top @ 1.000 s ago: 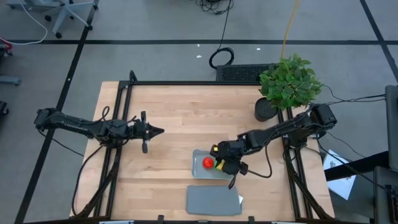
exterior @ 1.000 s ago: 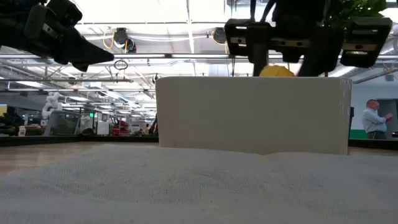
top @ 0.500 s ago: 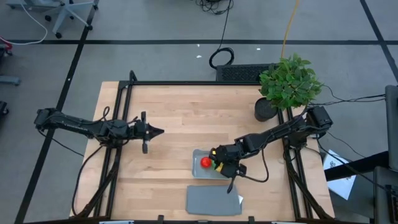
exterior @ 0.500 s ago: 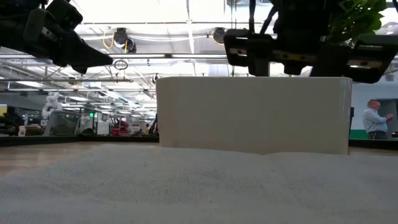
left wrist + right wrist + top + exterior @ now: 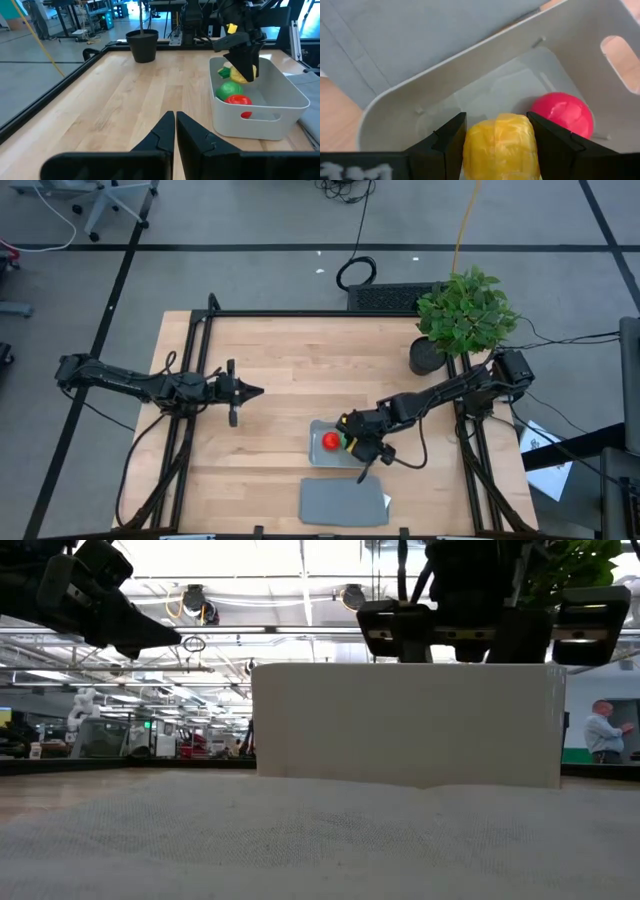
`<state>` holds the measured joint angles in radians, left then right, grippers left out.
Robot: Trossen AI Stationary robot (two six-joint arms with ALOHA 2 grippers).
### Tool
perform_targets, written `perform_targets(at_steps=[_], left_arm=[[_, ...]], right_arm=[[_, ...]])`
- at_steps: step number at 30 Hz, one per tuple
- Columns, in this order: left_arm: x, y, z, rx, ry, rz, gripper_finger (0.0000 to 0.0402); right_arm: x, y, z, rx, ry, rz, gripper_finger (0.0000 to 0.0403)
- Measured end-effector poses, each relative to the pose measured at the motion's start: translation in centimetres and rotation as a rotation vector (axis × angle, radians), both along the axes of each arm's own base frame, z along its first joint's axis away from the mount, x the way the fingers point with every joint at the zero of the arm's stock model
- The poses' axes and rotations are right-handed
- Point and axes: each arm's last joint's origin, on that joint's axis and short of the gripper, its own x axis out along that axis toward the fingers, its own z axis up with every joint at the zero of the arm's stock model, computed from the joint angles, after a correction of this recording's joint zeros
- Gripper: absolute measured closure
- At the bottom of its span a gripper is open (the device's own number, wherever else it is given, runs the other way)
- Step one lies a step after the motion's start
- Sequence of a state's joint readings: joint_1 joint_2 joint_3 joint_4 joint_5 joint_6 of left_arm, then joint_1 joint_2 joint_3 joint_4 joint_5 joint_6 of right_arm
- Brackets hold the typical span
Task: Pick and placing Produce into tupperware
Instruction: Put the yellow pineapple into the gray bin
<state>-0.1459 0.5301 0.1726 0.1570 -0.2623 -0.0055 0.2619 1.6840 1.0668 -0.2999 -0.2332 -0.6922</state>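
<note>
The tupperware (image 5: 322, 457) sits near the middle of the table's near half, and its pale wall (image 5: 400, 725) fills the low view. The red piece (image 5: 563, 112) and the green piece (image 5: 229, 90) lie on its floor. My right gripper (image 5: 355, 443) reaches down into it, shut on the yellow piece (image 5: 497, 145); its green tip (image 5: 223, 73) points to the side. My left gripper (image 5: 175, 131) hovers shut over the table's left half (image 5: 250, 391), pointing toward the table's right. My right gripper pinches the yellow piece's body (image 5: 470, 150) between its two fingers, one on each side. The fingers (image 5: 245, 60) come from above, pointing down into the tupperware. The piece hangs low inside the walls beside the green one; whether it touches the floor I cannot tell.
The flat grey cloth (image 5: 343, 502) lies just near of the tupperware, by the table's near edge. A potted plant (image 5: 465, 310) stands at the far right corner. Bare wood (image 5: 290, 365) spreads across the far half and the left.
My right gripper has come down into the tupperware, with the yellow piece held. In the low view the yellow piece has sunk out of sight behind the tupperware's wall.
</note>
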Motion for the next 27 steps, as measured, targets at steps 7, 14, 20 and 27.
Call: perform_targets(at_steps=[7,14,20,27], left_arm=[[-0.01,0.0,-0.04,-0.005,0.003,0.001,0.038],[-0.01,0.0,-0.05,-0.008,0.004,0.002,0.038],[-0.01,0.0,-0.04,-0.011,0.003,0.002,0.038],[-0.01,0.0,-0.04,-0.016,0.002,0.003,0.038]], right_arm=[[-0.05,0.01,-0.03,0.009,0.012,-0.013,0.022],[-0.19,-0.06,-0.12,0.006,0.032,-0.018,0.0217],[-0.27,-0.08,-0.17,0.005,0.042,-0.021,0.0209],[-0.33,-0.19,-0.21,0.002,0.053,-0.024,0.0209]])
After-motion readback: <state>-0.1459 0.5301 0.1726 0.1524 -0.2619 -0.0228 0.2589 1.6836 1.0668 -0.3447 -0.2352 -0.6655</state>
